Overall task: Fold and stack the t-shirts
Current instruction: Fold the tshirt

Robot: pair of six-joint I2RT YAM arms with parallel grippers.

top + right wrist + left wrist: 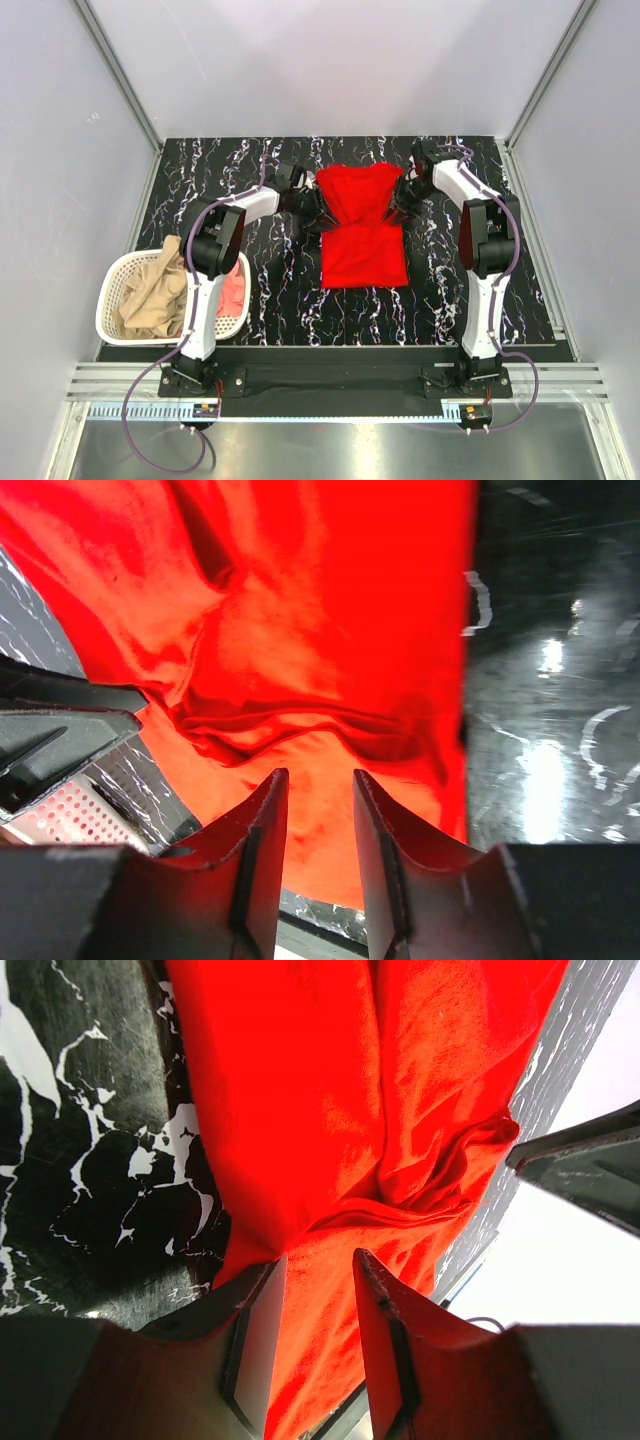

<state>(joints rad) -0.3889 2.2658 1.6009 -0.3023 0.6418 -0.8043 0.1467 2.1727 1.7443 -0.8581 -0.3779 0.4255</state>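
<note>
A red t-shirt [362,250] lies partly folded in the middle of the black marbled table, its far half bunched with creases. My left gripper [312,212] is at the shirt's left edge and my right gripper [400,208] at its right edge, both at the creased middle. In the left wrist view the gripper [318,1258] has its jaws apart just above the red cloth [300,1110]. In the right wrist view the gripper [319,773] is likewise apart over the cloth [300,630]. Neither pinches fabric.
A white laundry basket [108,290] stands at the near left and holds a beige garment [155,290] and a pink one [232,290]. The table's [470,300] edges are framed by metal rails and white walls.
</note>
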